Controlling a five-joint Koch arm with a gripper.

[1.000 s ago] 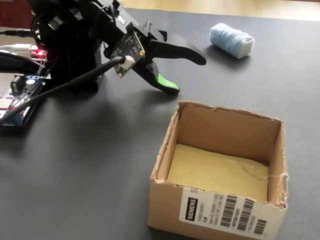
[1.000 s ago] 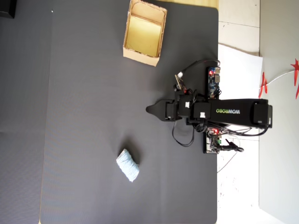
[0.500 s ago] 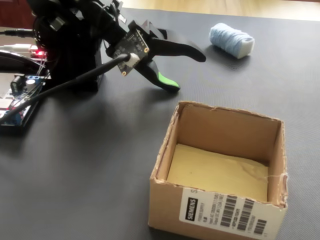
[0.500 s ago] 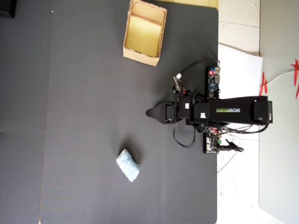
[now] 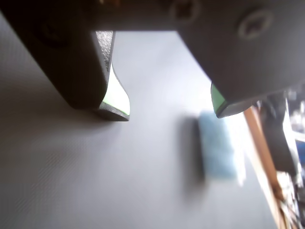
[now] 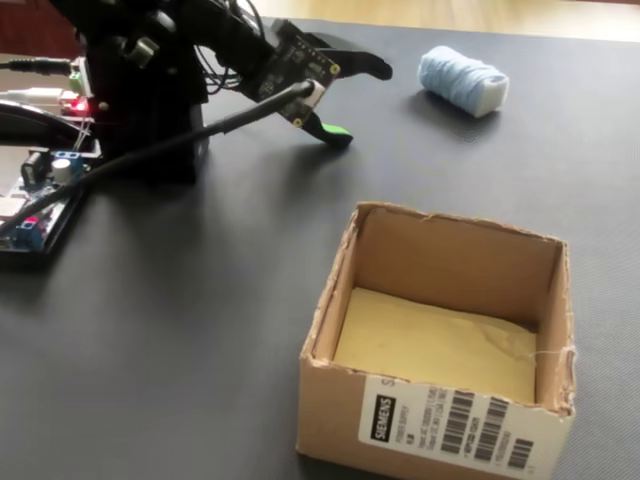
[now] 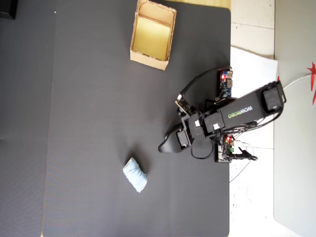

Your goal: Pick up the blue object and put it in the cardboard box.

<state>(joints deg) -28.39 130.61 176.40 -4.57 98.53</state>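
While the wrist view is blurred, it shows the end effector (image 5: pixel 169 107) with its two dark jaws spread apart, green pads on their inner faces and bare dark mat visible between them. Nothing is held. Beyond the tips, toward the lower right, the blue object (image 5: pixel 217 151) lies on the mat as a pale blue oblong, apart from both jaws. A brown strip of wood runs along the right edge behind it.

Seen from the fixed view, the end effector (image 6: pixel 352 98) hangs above the table (image 6: pixel 180 330), released, with one black tip pointing right and a green-tipped one angled downward. The blue object (image 6: pixel 463 80), a ribbed roll of pale blue yarn-like material, rests on the mat to the right of the tips, not touching them. The cardboard box (image 6: pixel 440 425) stands in the foreground, well apart from both, open on top with a yellowish floor and a white barcode label on its near wall. An electronics board with a red light sits at the left edge beside the arm's base.

From the overhead view, the arm reaches in from the right, angled down and left. Its end effector (image 7: pixel 164 146) sits near the blue object (image 7: pixel 135 175), which lies below and left of it. The cardboard box (image 7: pixel 152 58) is at the top of the mat, well apart from the roll.
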